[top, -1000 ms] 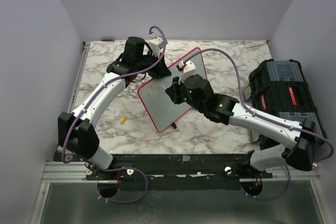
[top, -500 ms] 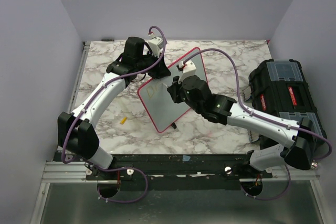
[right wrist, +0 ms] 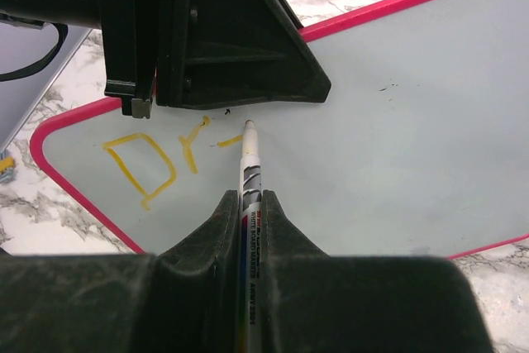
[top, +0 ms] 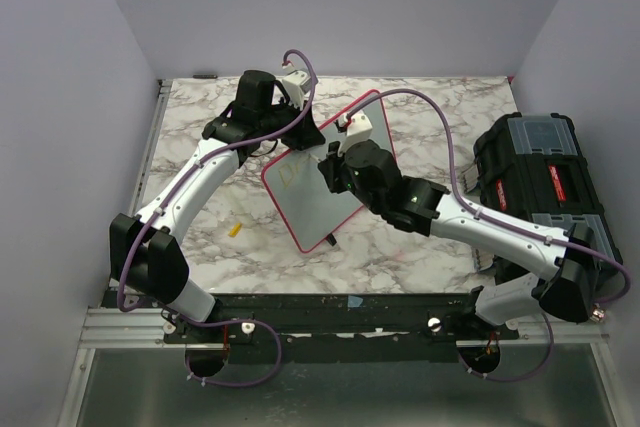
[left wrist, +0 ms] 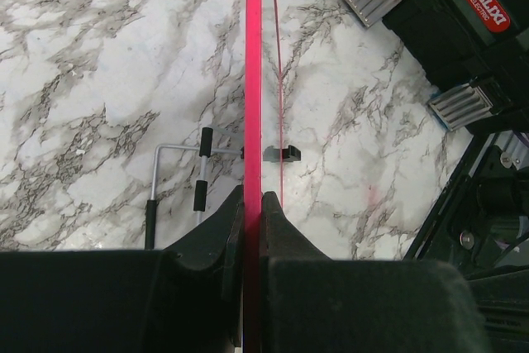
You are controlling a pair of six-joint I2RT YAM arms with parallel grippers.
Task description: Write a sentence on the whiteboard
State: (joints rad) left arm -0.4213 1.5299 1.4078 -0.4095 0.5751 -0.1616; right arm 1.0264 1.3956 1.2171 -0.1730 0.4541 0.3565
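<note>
Marble tabletop [top: 200, 137] fills the middle of the overhead view, and the black toolbox [top: 540, 172] sits at its right edge, where it was a second ago.

My whiteboard [top: 315, 209] lies at the centre of that view as a slanted diamond, one corner toward the upper right and one toward the bottom. Its place and slant match the earlier pictures. In my left wrist view it shows edge-on, a thin red line running straight up the middle of the frame.

My left gripper [left wrist: 252, 204] is clamped on that red rim, one finger on each face of the board, at the board's upper left edge in the overhead view. That arm has not shifted.

My right gripper [right wrist: 248, 200] is closed around a marker [right wrist: 250, 163] that points up the frame, at the white face. Since a second ago my right wrist and forearm have crept a little toward the upper left of the overhead view.

Yellow lettering [right wrist: 157, 159] reads "Dr" with a short dash after it, at the left of my right wrist view. The marker tip sits just up and right of that dash; I cannot tell whether it touches the board.

A small yellow cap [top: 235, 230] lies on the marble, left of the board's lower corner, unmoved.
</note>
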